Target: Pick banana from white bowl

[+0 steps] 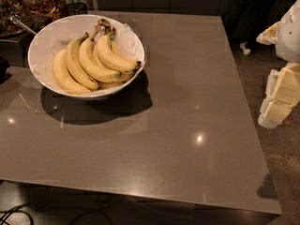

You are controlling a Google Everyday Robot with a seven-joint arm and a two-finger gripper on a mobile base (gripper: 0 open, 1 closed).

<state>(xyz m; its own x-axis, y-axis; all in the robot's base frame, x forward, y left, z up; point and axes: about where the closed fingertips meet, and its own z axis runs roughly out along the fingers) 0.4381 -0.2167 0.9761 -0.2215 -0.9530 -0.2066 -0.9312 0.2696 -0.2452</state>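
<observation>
A bunch of ripe yellow bananas [91, 62], joined at a brown stem [102, 28], lies in the white bowl [42, 46] at the table's back left. The bowl has a white paper lining. The nearest banana [115, 56] has a blackish tip pointing right. My gripper [277, 102] is at the right edge of the view, beyond the table's right side and far from the bowl, with the white arm [289, 32] above it. It holds nothing that I can see.
The bowl stands on a glossy grey-brown table [187, 125]. Jars and a container of snacks [28, 3] stand behind the bowl at the back left. Cables [14, 214] lie on the floor at the bottom left.
</observation>
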